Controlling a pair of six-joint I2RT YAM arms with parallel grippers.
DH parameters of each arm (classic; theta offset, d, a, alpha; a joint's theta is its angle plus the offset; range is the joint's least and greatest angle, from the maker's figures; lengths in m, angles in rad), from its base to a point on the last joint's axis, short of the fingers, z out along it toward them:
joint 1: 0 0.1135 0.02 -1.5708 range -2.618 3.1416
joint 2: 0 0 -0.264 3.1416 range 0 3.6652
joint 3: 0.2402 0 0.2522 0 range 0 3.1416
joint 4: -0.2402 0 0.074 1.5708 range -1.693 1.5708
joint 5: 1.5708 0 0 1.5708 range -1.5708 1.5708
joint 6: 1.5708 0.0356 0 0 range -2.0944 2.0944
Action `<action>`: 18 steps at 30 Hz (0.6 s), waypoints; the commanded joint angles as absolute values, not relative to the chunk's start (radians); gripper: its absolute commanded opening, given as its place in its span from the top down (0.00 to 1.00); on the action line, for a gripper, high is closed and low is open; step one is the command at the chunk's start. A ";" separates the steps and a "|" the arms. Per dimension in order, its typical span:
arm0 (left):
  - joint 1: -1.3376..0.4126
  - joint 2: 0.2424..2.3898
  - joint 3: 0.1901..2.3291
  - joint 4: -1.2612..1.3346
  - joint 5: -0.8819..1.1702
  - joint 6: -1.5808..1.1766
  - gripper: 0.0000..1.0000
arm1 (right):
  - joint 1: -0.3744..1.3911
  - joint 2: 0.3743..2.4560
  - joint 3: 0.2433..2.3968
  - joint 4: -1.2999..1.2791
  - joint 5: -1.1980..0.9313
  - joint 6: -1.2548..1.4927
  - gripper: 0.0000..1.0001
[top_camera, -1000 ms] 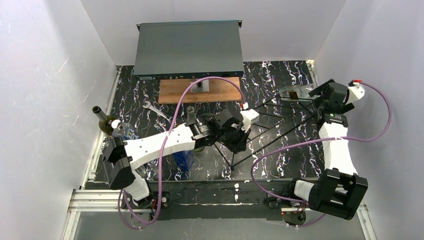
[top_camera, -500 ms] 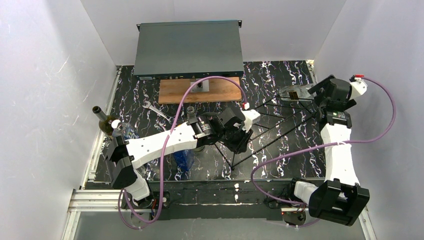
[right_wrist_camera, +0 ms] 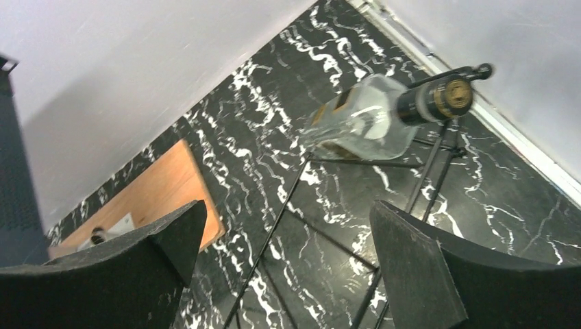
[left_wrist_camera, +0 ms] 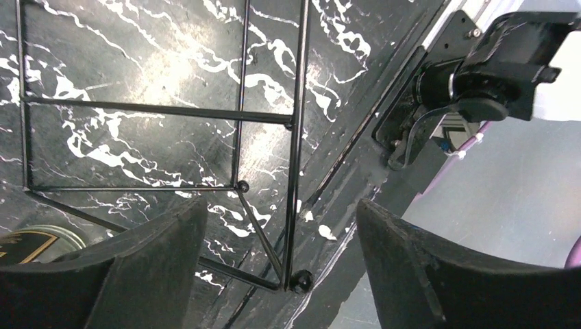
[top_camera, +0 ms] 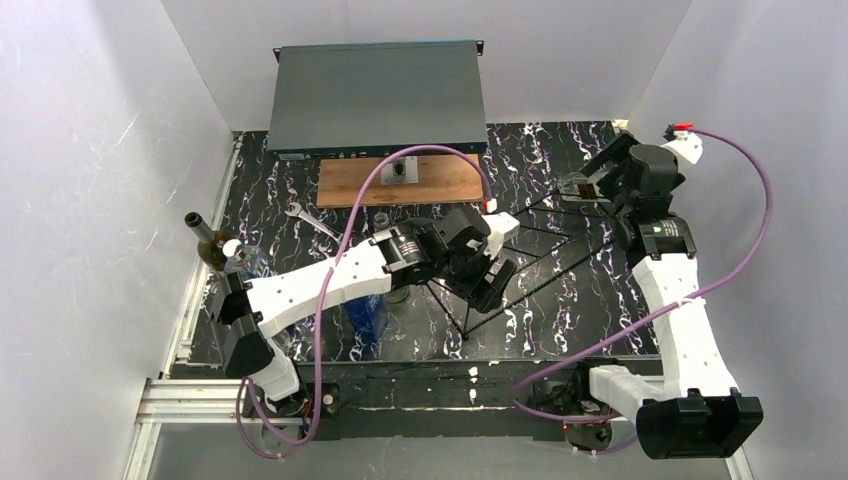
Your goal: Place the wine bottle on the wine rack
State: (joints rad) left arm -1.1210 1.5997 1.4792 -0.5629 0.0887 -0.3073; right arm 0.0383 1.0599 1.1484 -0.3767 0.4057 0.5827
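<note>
A clear wine bottle [right_wrist_camera: 363,123] lies on the wine rack's [left_wrist_camera: 289,123] far end, below the right gripper [right_wrist_camera: 288,212]. The left gripper [left_wrist_camera: 281,212] hangs over the rack's near end. Both gape, empty.

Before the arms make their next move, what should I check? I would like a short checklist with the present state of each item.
1. Right gripper open and empty: ok.
2. Left gripper open, with no wire of the rack pinched: ok.
3. Clear bottle lying on the rack's far end: ok.
4. Clear bottle seated so that it will not roll: cannot tell.
5. Green bottle standing at the far left, not yet on the rack: ok.
6. Rack resting flat and steady: cannot tell.
</note>
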 commanded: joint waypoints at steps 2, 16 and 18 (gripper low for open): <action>-1.106 1.529 1.586 -0.628 0.071 -0.291 0.15 | 0.139 1.048 1.227 -0.406 0.456 0.540 0.02; -1.029 1.468 1.883 -0.872 -0.001 -0.130 0.02 | 0.176 1.121 1.321 -0.333 -0.032 0.391 0.02; -1.009 1.448 1.935 -0.895 -0.076 -0.082 0.02 | 0.176 1.155 1.333 -0.340 -0.141 0.390 0.02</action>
State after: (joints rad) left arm -1.0420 1.5387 1.8240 -0.7937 0.0471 -0.1955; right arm 0.1719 1.1122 1.2716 -0.3988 0.1360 0.4534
